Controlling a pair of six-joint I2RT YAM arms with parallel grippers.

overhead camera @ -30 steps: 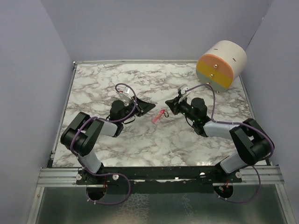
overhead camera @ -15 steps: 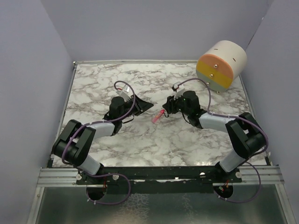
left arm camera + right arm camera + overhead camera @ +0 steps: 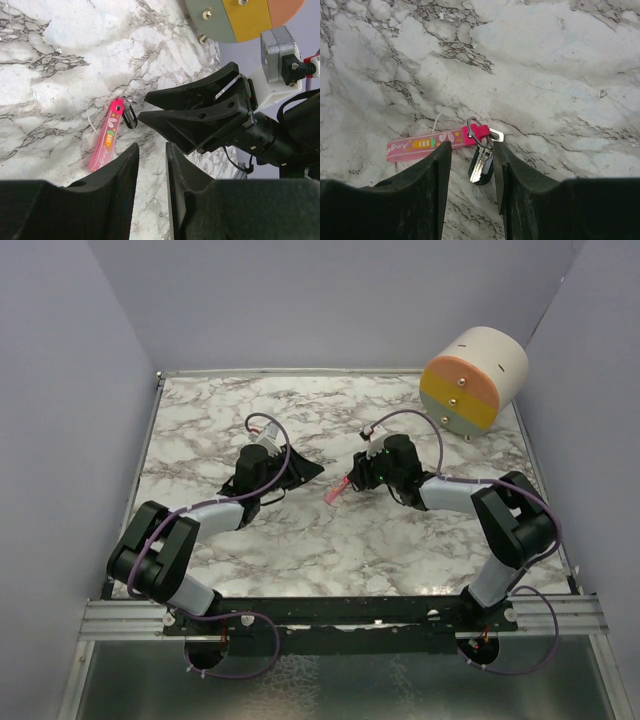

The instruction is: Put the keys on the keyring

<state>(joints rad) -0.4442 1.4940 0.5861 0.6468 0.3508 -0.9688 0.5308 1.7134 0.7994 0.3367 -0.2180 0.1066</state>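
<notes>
The keyring, a pink strip (image 3: 427, 144) with a thin metal ring (image 3: 476, 131), lies flat on the marble table (image 3: 220, 420). The keys (image 3: 482, 162), silvery with a dark head, lie against the ring and appear threaded on it. My right gripper (image 3: 471, 150) is open, its fingers straddling the keys without pinching them. From the left wrist view the strip (image 3: 106, 137) and keys (image 3: 131, 118) lie just ahead of my left gripper (image 3: 151, 150), open narrowly on nothing. In the top view the keyring (image 3: 340, 487) lies between the left gripper (image 3: 318, 470) and right gripper (image 3: 358, 477).
A round cream drum with an orange, pink and grey drawer face (image 3: 475, 380) lies at the back right corner. Purple walls close in the table on three sides. The right gripper's fingers (image 3: 200, 107) point straight at my left gripper, close by.
The right gripper went from shut to open, and its wrist has shifted left and back toward the keyring. The left arm has eased slightly left. The keyring has stayed put.
</notes>
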